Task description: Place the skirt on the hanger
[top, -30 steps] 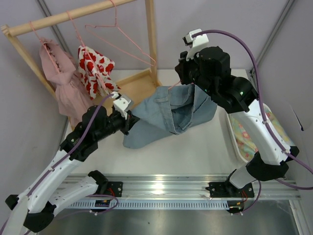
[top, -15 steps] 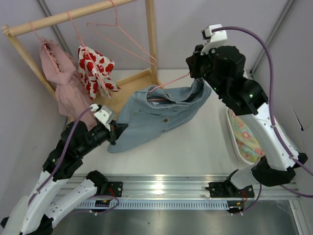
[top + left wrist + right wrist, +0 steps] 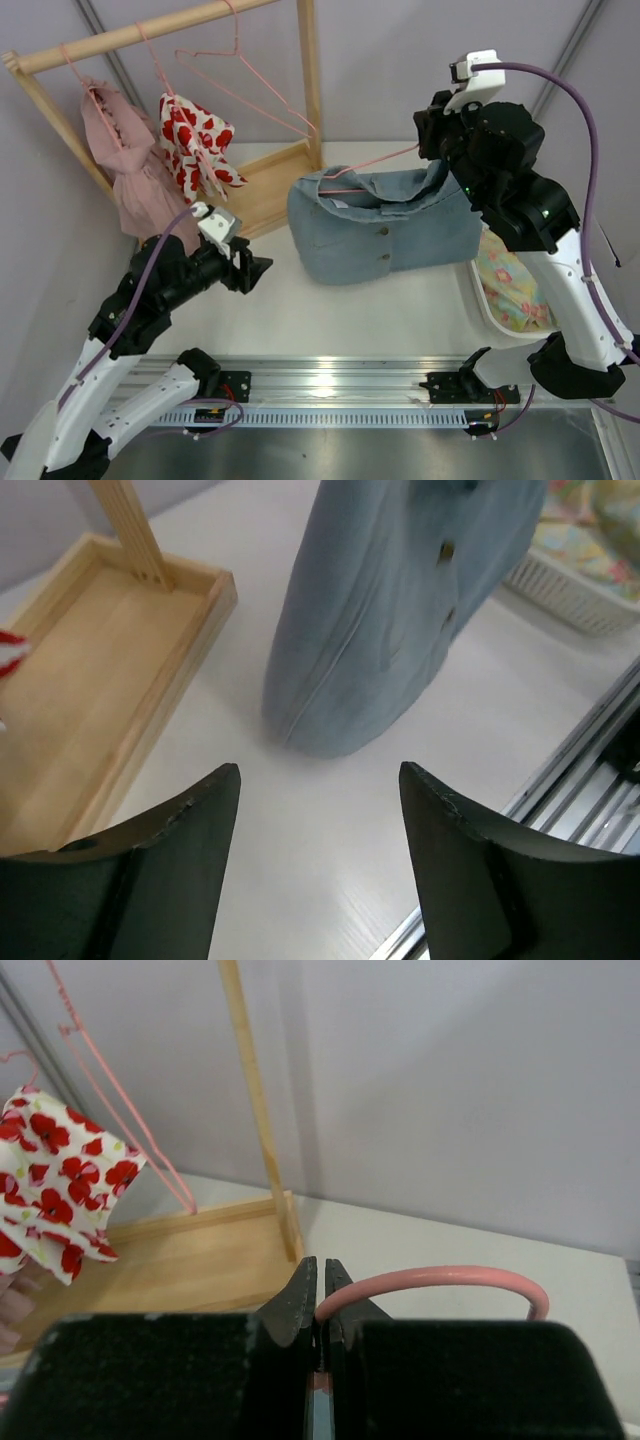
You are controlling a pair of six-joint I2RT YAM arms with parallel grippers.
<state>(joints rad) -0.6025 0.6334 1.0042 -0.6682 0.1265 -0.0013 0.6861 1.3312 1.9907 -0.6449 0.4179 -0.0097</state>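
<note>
Right end effector [image 3: 320, 1272] clamps hanger [image 3: 430, 1273] (skirt [image 3: 400, 235] draped)

The skirt [image 3: 385, 232] is seen hung on the hanger [image 3: 368, 163] at mid-table, with the rack [image 3: 150, 30] set behind it to the left and a basket [image 3: 484, 306] at right.

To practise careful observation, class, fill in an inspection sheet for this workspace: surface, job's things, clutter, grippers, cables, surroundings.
Surface: white table; the skirt's lower edge seems to rest on it.
Job's things: denim skirt hangs from the pink hanger.
Clutter: white basket holding patterned cloth, at the right.
Grippers: right gripper, jaws shut on the hanger's hook; left gripper, jaws open, empty.
Cables: purple cables along both arms.
Surroundings: wooden rack with pink dress, red-flowered garment, spare hanger.
</note>
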